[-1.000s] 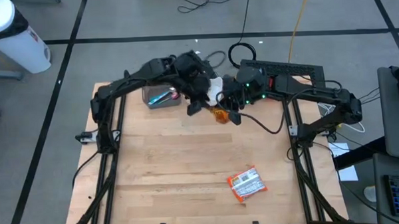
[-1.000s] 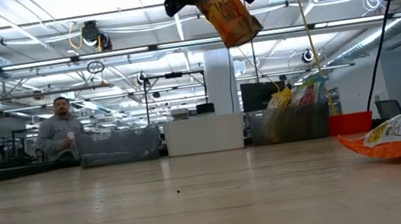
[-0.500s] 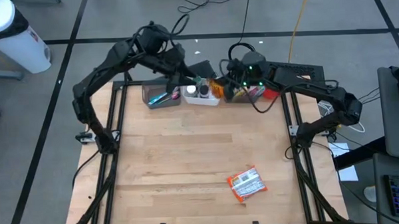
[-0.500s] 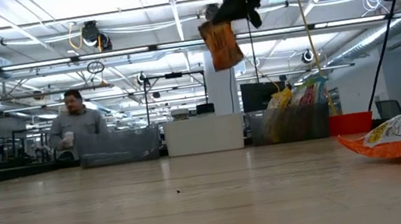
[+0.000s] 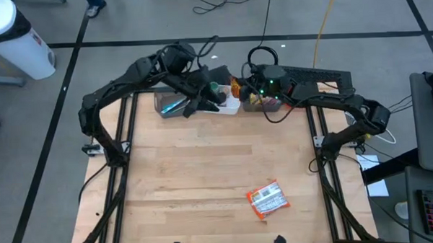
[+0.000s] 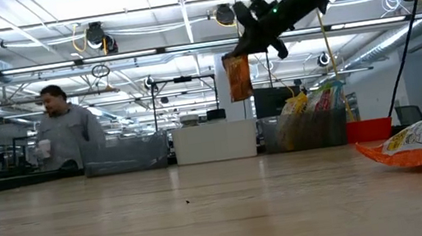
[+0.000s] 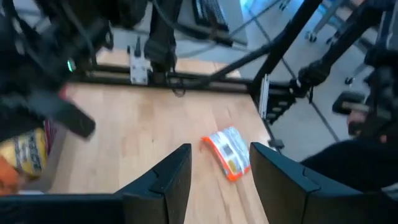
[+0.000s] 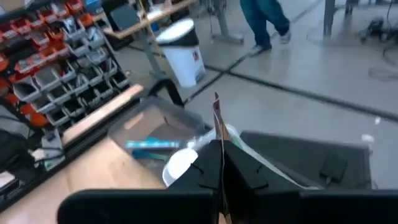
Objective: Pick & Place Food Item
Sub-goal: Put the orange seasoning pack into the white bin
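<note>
Above the white bin (image 5: 219, 105) at the table's far edge: right gripper (image 6: 254, 41) pinched shut on orange snack bag (image 6: 237, 77), bag hanging long axis vertical, straight below fingers. Left gripper (image 7: 219, 177) just beside that bin, spread, empty. Second snack packet (image 5: 267, 200) well apart toward near edge.

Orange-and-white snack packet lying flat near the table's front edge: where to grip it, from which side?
Take the orange-and-white snack packet from straight above, pinching across its narrower width near one crimped end. It lies flat and skewed on the wooden table, with bare wood all round, so turn the gripper to match.
</note>
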`<control>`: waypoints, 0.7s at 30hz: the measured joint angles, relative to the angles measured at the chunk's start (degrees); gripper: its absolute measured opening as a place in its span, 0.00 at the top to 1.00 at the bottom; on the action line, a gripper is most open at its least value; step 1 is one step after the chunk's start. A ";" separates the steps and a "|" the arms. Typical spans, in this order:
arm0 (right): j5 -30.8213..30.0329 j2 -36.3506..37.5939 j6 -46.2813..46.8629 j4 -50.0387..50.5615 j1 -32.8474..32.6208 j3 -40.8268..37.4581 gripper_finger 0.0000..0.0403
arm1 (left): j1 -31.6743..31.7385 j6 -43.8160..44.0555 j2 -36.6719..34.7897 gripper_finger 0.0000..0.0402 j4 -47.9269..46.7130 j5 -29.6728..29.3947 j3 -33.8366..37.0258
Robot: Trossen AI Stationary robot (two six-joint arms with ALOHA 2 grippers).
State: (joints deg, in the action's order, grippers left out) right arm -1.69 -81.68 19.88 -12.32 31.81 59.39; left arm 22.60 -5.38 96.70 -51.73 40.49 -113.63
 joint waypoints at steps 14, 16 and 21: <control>-8.31 -6.43 -0.21 -3.33 -1.18 -0.08 1.00 | 0.46 12.83 -16.39 0.58 29.39 -2.69 27.80; -9.70 -6.43 -0.94 -3.57 -1.18 -0.08 1.00 | 0.58 14.43 -19.40 0.58 31.92 -4.53 32.05; -12.05 -8.12 -1.08 -5.23 -1.41 0.03 1.00 | 0.57 20.17 -25.33 0.58 39.86 -6.97 40.61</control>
State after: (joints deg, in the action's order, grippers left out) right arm -13.74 -89.80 18.80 -17.55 30.41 59.42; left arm 23.18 14.78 71.36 -11.87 33.52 -73.02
